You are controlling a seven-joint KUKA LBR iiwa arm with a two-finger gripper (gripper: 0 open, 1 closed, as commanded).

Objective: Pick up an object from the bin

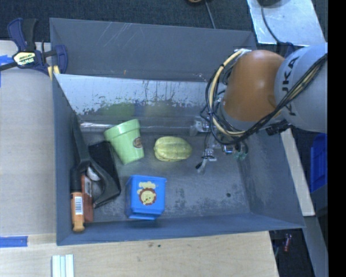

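Several small things lie on the floor of the grey metal bin [64, 154], most of them in its 9 o'clock half. The arm [303, 91] comes in from 3 o'clock, with an orange cover [251, 85] on its wrist and black and yellow cables [218, 123] looped around it. Below the cover the gripper [206, 159] hangs low over the bin floor, a little to the 3 o'clock side of the middle. From this angle I cannot tell whether the gripper is released or clenched.

The thing nearest to it is a pale yellow-green oval lump [173, 149], which lies flat just at the gripper's 9 o'clock, close to it but apart. At 9 o'clock of the lump lies a light green cup [126, 140] on its side, its open mouth turned toward 11 o'clock. At about 7 o'clock of the gripper, near the front wall, is a blue box [146, 197] with a yellow cartoon face on its upper side.

Along the wall at 9 o'clock a small heap is gathered. It has a black flat piece [105, 169], a long dark tool [79, 149] and an orange-brown tube [77, 211] with a label. These things touch each other and are well apart from the gripper.
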